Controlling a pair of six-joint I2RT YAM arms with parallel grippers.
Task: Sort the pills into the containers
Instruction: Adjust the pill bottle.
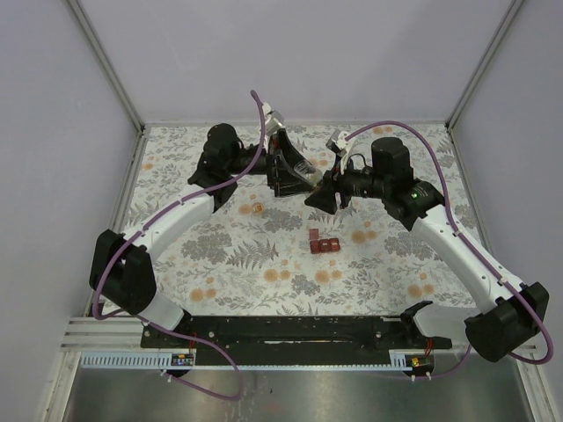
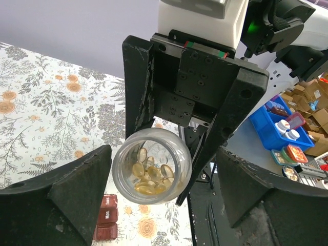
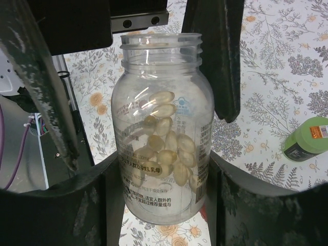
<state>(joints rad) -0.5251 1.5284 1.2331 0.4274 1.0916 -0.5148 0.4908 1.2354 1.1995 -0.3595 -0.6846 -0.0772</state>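
Note:
My right gripper (image 3: 164, 177) is shut on the body of a clear open bottle (image 3: 163, 128), held off the floral cloth. Yellowish pills (image 3: 166, 146) lie inside the bottle. In the left wrist view the bottle's mouth (image 2: 151, 166) faces the camera, and the pills (image 2: 148, 177) show through it. My left gripper (image 2: 163, 171) is open, with a finger on each side of the bottle's mouth and not touching it. The dark-red pill box (image 1: 324, 243) lies on the cloth with one lid open, also seen under the bottle (image 2: 106, 221). A green bottle (image 3: 306, 139) lies on its side.
A small orange item (image 1: 258, 208) lies on the cloth left of the pill box. Both arms meet over the back middle of the table (image 1: 220, 264), between grey walls. Beyond the table edge stands a blue bin (image 2: 277, 125) of boxes.

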